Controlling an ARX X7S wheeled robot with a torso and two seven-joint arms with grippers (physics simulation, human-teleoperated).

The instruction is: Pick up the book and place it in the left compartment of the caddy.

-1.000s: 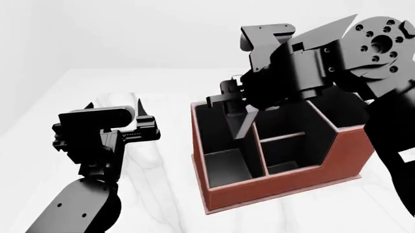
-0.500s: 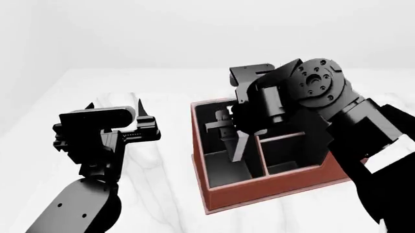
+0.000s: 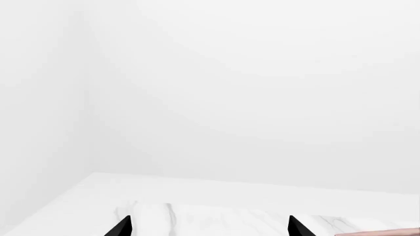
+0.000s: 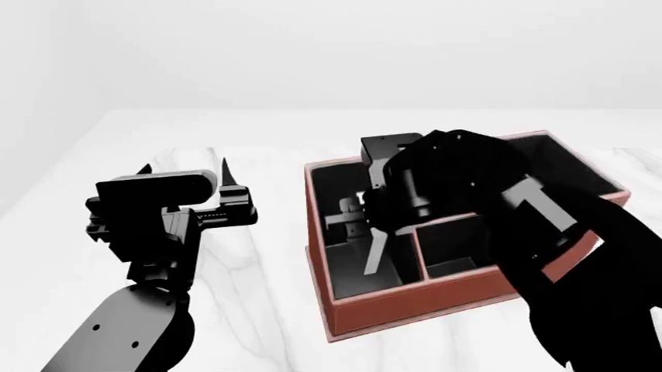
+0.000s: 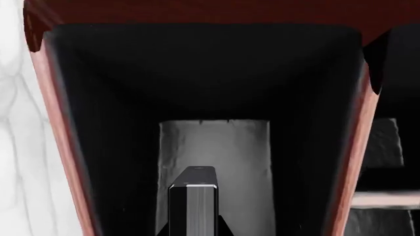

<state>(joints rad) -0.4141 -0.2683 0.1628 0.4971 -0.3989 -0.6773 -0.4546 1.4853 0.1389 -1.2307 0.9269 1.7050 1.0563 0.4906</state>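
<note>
Book (image 5: 193, 201) stands edge-up, gripped in the right tool (image 4: 364, 232), directly above the left compartment (image 5: 217, 142), long axes aligned; left tool (image 4: 181, 174) open, idle.

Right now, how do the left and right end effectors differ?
The left end effector hovers over bare table, fingers apart and empty. The right end effector reaches down into the left compartment of the caddy, shut on the book. Both are black.
</note>
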